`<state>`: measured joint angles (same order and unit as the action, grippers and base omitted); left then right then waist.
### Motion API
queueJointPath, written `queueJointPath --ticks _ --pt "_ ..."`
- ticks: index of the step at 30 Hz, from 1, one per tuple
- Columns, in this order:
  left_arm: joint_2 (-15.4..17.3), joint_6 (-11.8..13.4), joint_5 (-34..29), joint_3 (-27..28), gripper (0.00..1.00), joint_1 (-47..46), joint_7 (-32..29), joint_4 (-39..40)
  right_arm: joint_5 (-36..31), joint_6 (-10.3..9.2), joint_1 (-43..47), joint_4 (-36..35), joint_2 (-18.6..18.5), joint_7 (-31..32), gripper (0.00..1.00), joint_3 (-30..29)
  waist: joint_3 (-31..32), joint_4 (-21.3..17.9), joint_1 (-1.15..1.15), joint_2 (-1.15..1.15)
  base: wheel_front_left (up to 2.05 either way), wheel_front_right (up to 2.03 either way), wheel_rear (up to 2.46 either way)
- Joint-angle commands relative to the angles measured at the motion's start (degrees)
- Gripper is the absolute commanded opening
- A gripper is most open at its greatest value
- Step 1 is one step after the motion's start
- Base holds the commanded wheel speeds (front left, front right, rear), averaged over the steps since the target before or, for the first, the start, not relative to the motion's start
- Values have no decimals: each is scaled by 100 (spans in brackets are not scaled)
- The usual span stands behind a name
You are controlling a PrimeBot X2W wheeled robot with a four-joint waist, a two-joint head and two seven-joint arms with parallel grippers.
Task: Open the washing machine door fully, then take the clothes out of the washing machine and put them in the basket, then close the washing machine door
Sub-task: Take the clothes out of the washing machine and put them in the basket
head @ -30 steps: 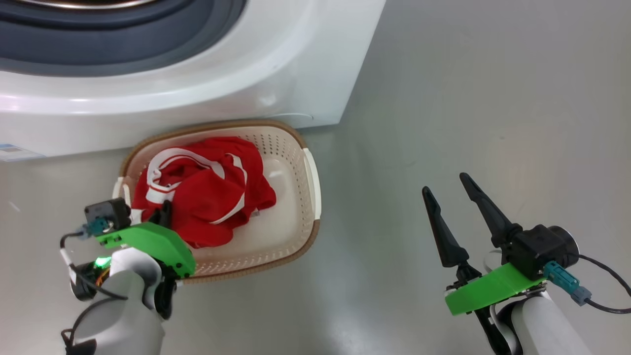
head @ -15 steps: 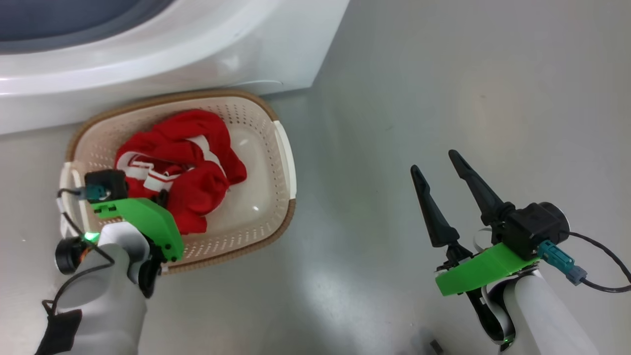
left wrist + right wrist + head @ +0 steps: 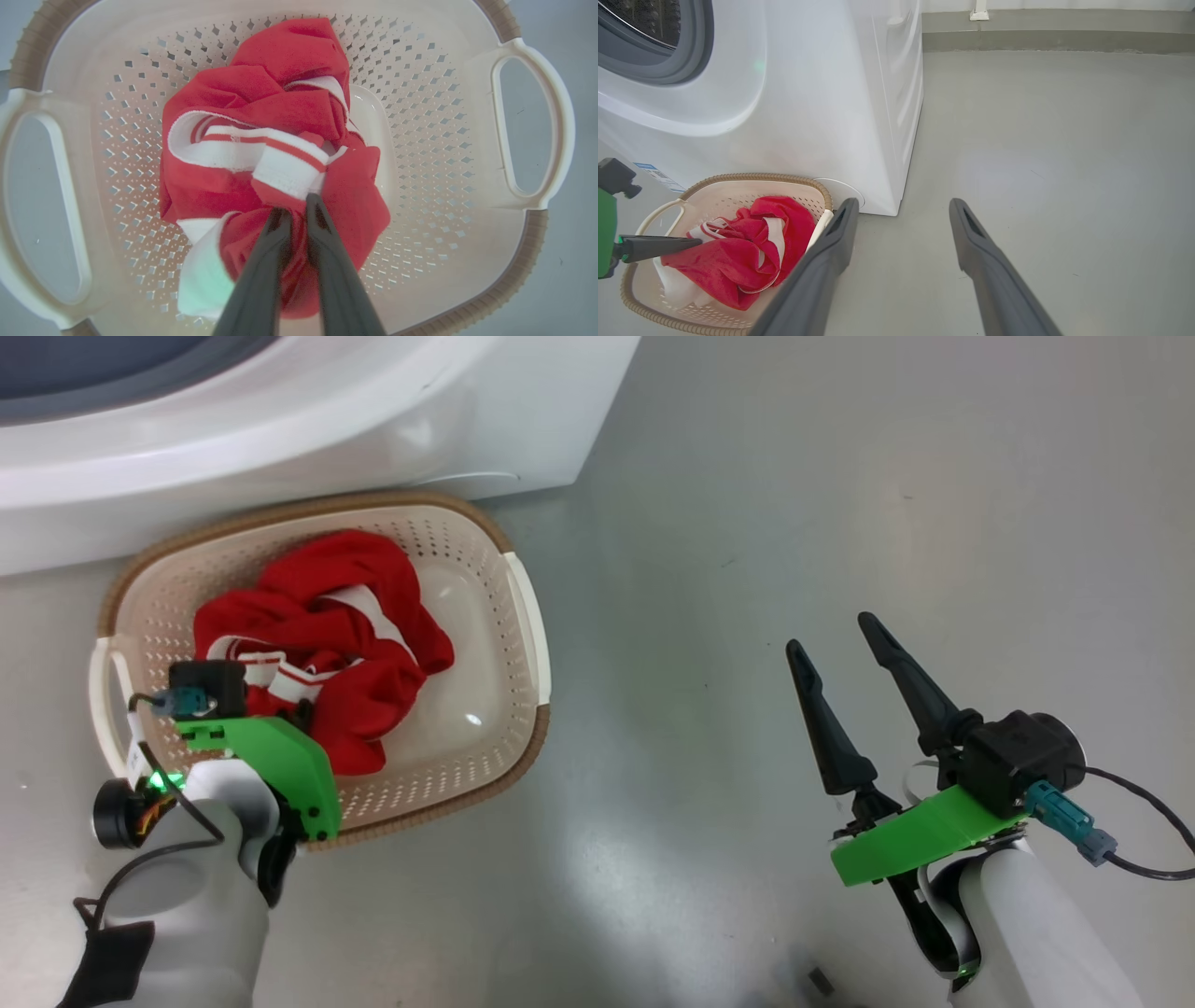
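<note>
- Red clothes (image 3: 327,644) with white striped trim lie bunched in the basket (image 3: 527,616). In the head view they sit toward its 9 o'clock half, and the 3 o'clock half of its bottom is bare.
- The basket stands on the grey floor (image 3: 840,476). Its brown rim at 12 o'clock is just beside the front of the washing machine (image 3: 373,420); whether they touch cannot be told.
- The left end effector (image 3: 297,207) enters the basket from 6 o'clock in its wrist view, fingers nearly together and clamped on a fold of the red cloth. It is well inside the rim and apart from the side handles (image 3: 563,121) at 3 and 9 o'clock.
- The right end effector (image 3: 830,634) hangs over bare floor toward 3 o'clock of the basket, well apart from it. Its fingers are spread wide and hold nothing.
- Open floor runs from the basket's 3 o'clock rim to the picture's edge. In the right wrist view it reaches a grey skirting (image 3: 1041,32) at 12 o'clock.
- The machine's grey rubber ring (image 3: 686,70) shows at 10 o'clock in the right wrist view.
</note>
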<state>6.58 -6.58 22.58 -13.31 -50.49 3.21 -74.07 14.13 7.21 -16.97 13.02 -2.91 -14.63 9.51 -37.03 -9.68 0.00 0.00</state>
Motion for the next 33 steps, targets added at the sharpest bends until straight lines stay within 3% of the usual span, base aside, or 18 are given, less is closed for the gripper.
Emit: queueJointPath --ticks 1,23,28,33 --pt "176 -15 -5 72 100 48 123 40 26 28 -3 -88 3 -37 100 65 62 73 0 0 0 0 0" --pt "-132 -88 371 -6 100 677 1115 350 -222 28 318 103 3 -37 100 -175 1193 589 0 0 0 0 0" --pt "-175 -89 425 65 100 988 1173 980 -320 28 401 125 3 -37 100 -310 1496 737 0 0 0 0 0" --pt "-110 45 246 316 100 1646 1177 2320 -394 28 478 139 3 -37 100 -416 1878 854 0 0 0 0 0"
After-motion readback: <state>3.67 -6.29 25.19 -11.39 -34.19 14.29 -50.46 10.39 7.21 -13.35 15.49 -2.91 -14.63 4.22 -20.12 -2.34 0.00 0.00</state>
